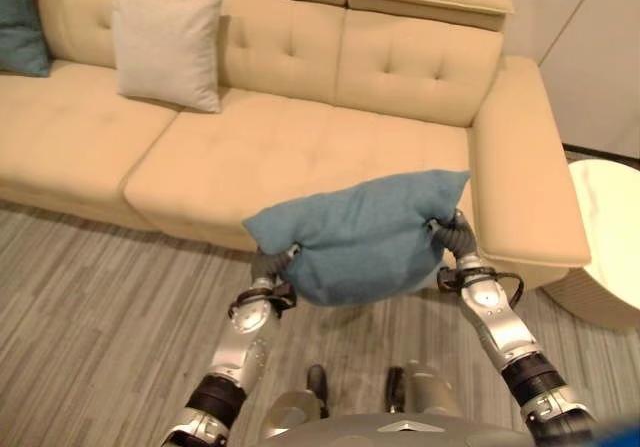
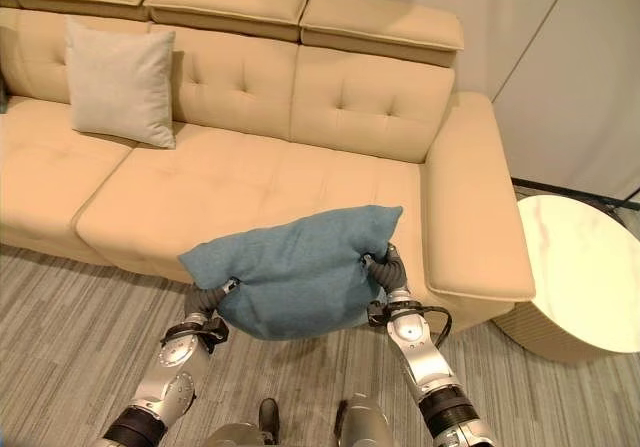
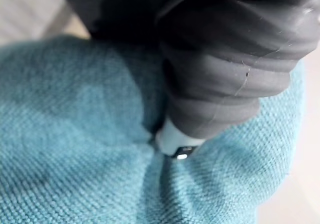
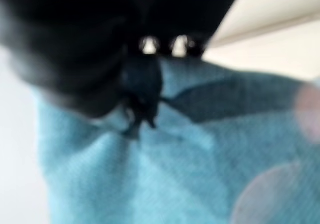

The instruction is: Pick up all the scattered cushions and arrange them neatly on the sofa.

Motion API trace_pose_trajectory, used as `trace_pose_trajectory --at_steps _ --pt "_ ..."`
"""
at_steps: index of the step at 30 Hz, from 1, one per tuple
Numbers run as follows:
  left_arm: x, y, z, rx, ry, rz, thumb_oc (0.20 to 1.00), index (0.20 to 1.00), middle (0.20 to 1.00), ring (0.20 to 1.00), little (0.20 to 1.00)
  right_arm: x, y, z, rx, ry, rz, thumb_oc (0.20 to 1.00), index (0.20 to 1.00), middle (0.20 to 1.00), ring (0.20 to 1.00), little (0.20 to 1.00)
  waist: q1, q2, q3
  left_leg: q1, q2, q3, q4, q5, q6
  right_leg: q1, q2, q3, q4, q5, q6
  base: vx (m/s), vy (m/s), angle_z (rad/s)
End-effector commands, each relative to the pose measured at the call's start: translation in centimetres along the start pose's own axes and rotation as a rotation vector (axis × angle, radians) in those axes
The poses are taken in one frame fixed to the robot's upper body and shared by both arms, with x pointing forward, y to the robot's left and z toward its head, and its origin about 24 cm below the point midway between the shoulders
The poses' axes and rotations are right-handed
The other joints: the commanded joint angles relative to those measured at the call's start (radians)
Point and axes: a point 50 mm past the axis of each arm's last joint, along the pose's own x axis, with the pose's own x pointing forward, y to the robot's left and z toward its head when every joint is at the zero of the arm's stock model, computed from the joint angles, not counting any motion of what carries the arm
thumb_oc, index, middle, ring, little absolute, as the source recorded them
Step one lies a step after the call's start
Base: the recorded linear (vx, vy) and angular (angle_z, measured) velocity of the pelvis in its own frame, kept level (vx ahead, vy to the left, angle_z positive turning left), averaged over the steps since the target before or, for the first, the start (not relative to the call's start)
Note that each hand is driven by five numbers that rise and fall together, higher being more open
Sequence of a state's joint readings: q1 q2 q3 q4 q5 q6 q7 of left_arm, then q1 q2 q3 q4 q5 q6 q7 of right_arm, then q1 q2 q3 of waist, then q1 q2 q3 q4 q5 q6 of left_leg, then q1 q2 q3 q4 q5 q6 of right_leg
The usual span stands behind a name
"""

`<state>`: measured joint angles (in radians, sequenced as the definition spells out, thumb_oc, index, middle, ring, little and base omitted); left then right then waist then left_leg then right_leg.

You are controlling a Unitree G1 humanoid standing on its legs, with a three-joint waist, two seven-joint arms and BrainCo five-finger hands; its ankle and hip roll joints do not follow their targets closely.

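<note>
Before sofa (image 1: 300, 157): teal cushion (image 1: 365, 235), robot hands' grip.

The sofa (image 1: 300, 147) is viewed from above by both head cameras, facing down and forward — the same scene, slightly offset. The teal cushion (image 3: 75, 149) is seen from very close by each wrist camera — along its own robot hand (image 3: 177, 144).

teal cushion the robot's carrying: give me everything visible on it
The teal cushion is soft, woven fabric, plump and sagging slightly. It hangs in the air over the floor in front of the sofa, roughly level. The left hand and the right hand hold its two ends, bunching the cloth. Nothing else touches it.
</note>
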<state>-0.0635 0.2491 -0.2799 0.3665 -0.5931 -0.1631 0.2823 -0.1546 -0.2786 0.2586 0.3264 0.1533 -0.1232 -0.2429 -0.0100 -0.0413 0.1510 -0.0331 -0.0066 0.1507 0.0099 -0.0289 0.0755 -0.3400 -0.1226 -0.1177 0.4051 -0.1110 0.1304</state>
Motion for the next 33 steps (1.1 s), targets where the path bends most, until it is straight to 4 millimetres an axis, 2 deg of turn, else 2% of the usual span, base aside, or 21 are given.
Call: trace_pose_trajectory --at_steps 1,2,3,7,8,9,10,11,12,15,17,18,20,22,25,27,29,30,31,33 --pt "0.4 -3.8 4.5 -0.005 -0.229 -0.181 0.2 0.2 0.2 0.2 0.2 1.6 0.1 5.5 0.048 -0.258 -0.003 0.2 0.2 0.2 0.2 0.2 -0.006 -0.016 -0.044 0.023 -0.007 -0.038 0.026 -0.052 -0.059 0.066 0.032 0.006 -0.229 0.174 0.025 0.14 -0.013 0.14" --pt "0.5 -4.0 4.5 -0.001 -0.233 -0.188 0.2 0.2 0.2 0.2 0.2 1.7 0.0 5.4 0.046 -0.255 -0.005 0.2 0.2 0.2 0.2 0.2 -0.01 -0.02 -0.042 0.024 -0.013 -0.047 0.03 -0.057 -0.06 0.06 0.036 0.013 -0.237 0.184 0.03 0.2 -0.037 0.4" --pt "0.5 -4.3 4.3 0.002 -0.224 -0.209 0.2 0.2 0.2 0.2 0.2 1.6 -0.1 5.3 0.044 -0.252 -0.001 0.2 0.2 0.2 0.2 0.2 -0.013 -0.034 -0.049 0.032 -0.031 -0.058 0.046 -0.085 -0.06 0.093 0.032 0.014 -0.276 0.197 0.03 0.3 -0.049 0.54" --pt "0.2 -4.9 3.8 -0.014 -0.21 -0.236 0.2 0.2 0.2 0.2 0.2 1.2 -1.0 4.6 0.04 -0.233 -0.03 0.2 0.2 0.2 0.2 0.2 -0.029 -0.034 -0.077 0.053 -0.028 -0.073 0.108 -0.129 -0.088 0.142 0.051 0.015 -0.294 0.184 0.012 0.27 -0.054 0.56" --pt "0.1 -5.0 3.5 -0.009 -0.199 -0.245 0.2 0.2 0.2 0.2 0.2 0.8 -1.6 4.0 0.049 -0.216 -0.048 0.2 0.2 0.2 0.2 0.2 -0.043 -0.04 -0.088 0.019 0.004 -0.052 0.237 -0.092 -0.136 0.193 0.062 0.011 -0.328 0.179 -0.009 0.27 -0.108 0.18" --pt "0.1 -5.0 3.5 -0.009 -0.198 -0.245 0.2 0.2 0.2 0.2 0.2 0.8 -1.6 4.0 0.049 -0.216 -0.048 0.2 0.2 0.2 0.2 0.2 -0.044 -0.038 -0.088 0.014 0.007 -0.055 0.247 -0.098 -0.138 0.194 0.064 0.008 -0.33 0.179 -0.01 0.26 -0.18 0.24" --pt "0.0 -5.1 3.4 -0.015 -0.194 -0.25 0.2 0.2 0.2 0.2 0.2 0.7 -2.0 3.9 0.04 -0.214 -0.052 0.2 0.2 0.2 0.2 0.2 -0.041 -0.051 -0.085 -0.058 0.03 -0.05 0.419 -0.063 -0.157 0.233 0.068 0.003 -0.355 0.174 -0.032 0.1 -0.098 0.41" --pt "0.0 -5.1 3.4 -0.015 -0.194 -0.25 0.2 0.2 0.2 0.2 0.2 0.7 -2.0 3.9 0.04 -0.214 -0.052 0.2 0.2 0.2 0.2 0.2 -0.042 -0.049 -0.085 -0.063 0.033 -0.052 0.427 -0.066 -0.158 0.232 0.07 0.001 -0.356 0.175 -0.033 0.2 -0.162 0.44" --pt "-0.1 -5.0 3.1 -0.024 -0.178 -0.248 0.2 0.2 0.2 0.2 0.2 0.6 -2.1 3.6 0.04 -0.198 -0.052 0.2 0.2 0.2 0.2 0.2 -0.033 -0.058 -0.083 -0.124 0.045 -0.039 0.486 -0.074 -0.141 0.265 0.077 0.005 -0.38 0.158 -0.05 0.15 -0.086 0.11" --pt "-0.2 -5.0 2.8 -0.016 -0.164 -0.261 0.2 0.2 0.2 0.2 0.2 0.6 -2.4 3.5 0.045 -0.195 -0.065 0.2 0.2 0.2 0.2 0.2 -0.017 -0.071 -0.087 -0.17 0.035 -0.047 0.367 -0.106 -0.116 0.286 0.072 0.012 -0.395 0.142 -0.043 0.19 -0.033 0.03" --pt "-0.3 -5.1 3.0 0.005 -0.172 -0.275 0.2 0.2 0.2 0.2 0.2 0.6 -2.7 3.5 0.045 -0.198 -0.079 0.2 0.2 0.2 0.2 0.2 -0.003 -0.066 -0.083 -0.199 0.03 -0.068 0.238 -0.039 -0.122 0.302 0.084 0.017 -0.4 0.131 -0.042 0.16 0.032 0.0" --pt "-0.3 -5.1 3.0 0.005 -0.172 -0.276 0.2 0.2 0.2 0.2 0.2 0.6 -2.7 3.5 0.045 -0.197 -0.079 0.2 0.2 0.2 0.2 0.2 -0.003 -0.067 -0.082 -0.193 0.028 -0.068 0.231 -0.036 -0.122 0.304 0.082 0.017 -0.4 0.131 -0.042 0.12 0.041 -0.05" --pt "-0.3 -5.0 3.4 -0.008 -0.185 -0.273 0.2 0.2 0.2 0.2 0.2 0.7 -2.7 3.4 0.062 -0.19 -0.086 0.2 0.2 0.2 0.2 0.2 0.023 -0.058 -0.075 -0.243 0.03 -0.1 0.132 0.05 -0.144 0.347 0.107 0.038 -0.405 0.101 -0.05 0.24 0.087 -0.16" --pt "-0.3 -4.8 3.5 -0.009 -0.191 -0.268 0.2 0.2 0.2 0.2 0.2 0.7 -2.6 3.4 0.068 -0.188 -0.086 0.2 0.2 0.2 0.2 0.2 0.03 -0.06 -0.074 -0.258 0.028 -0.106 0.138 0.058 -0.148 0.36 0.11 0.045 -0.399 0.091 -0.054 0.19 0.075 -0.09" --pt "-0.6 -4.4 3.0 0.001 -0.174 -0.267 0.2 0.2 0.2 0.2 0.2 0.5 -2.2 3.3 0.064 -0.187 -0.066 0.2 0.2 0.2 0.2 0.2 0.033 -0.056 -0.099 -0.197 0.029 -0.111 0.086 0.06 -0.133 0.379 0.108 0.054 -0.371 0.066 -0.05 0.25 0.121 -0.3" --pt "-0.6 -4.2 3.2 0.013 -0.179 -0.266 0.2 0.2 0.2 0.2 0.2 0.6 -1.9 3.4 0.069 -0.191 -0.052 0.2 0.2 0.2 0.2 0.2 0.039 -0.059 -0.105 -0.166 0.02 -0.101 0.085 0.044 -0.12 0.373 0.099 0.063 -0.321 0.055 -0.041 0.22 0.152 -0.57" --pt "-0.5 -4.0 3.5 0.032 -0.192 -0.262 0.2 0.2 0.2 0.2 0.2 0.7 -1.4 3.7 0.079 -0.202 -0.036 0.2 0.2 0.2 0.2 0.2 0.048 -0.06 -0.099 -0.124 0.011 -0.078 0.088 0.015 -0.095 0.351 0.083 0.071 -0.217 0.057 -0.02 0.19 0.181 -0.53" --pt "-0.5 -3.8 3.7 0.037 -0.199 -0.26 0.2 0.2 0.2 0.2 0.2 0.8 -1.2 3.8 0.082 -0.205 -0.028 0.2 0.2 0.2 0.2 0.2 0.049 -0.058 -0.098 -0.112 0.009 -0.065 0.088 0.006 -0.082 0.315 0.071 0.073 -0.144 0.095 0.0 0.15 0.209 -0.47" --pt "-0.4 -3.5 4.0 0.051 -0.21 -0.25 0.2 0.2 0.2 0.2 0.2 1.0 -0.7 4.3 0.086 -0.22 -0.014 0.2 0.2 0.2 0.2 0.2 0.035 -0.047 -0.081 -0.087 0.015 -0.051 0.088 -0.004 -0.062 0.25 0.058 0.073 -0.015 0.166 0.032 0.09 0.145 -0.41" --pt "-0.3 -3.4 4.2 0.061 -0.218 -0.249 0.2 0.2 0.2 0.2 0.2 1.1 -0.6 4.4 0.088 -0.225 -0.009 0.2 0.2 0.2 0.2 0.2 0.032 -0.038 -0.076 -0.077 0.019 -0.046 0.086 -0.011 -0.054 0.227 0.054 0.068 0.028 0.17 0.037 0.08 0.13 -0.27"
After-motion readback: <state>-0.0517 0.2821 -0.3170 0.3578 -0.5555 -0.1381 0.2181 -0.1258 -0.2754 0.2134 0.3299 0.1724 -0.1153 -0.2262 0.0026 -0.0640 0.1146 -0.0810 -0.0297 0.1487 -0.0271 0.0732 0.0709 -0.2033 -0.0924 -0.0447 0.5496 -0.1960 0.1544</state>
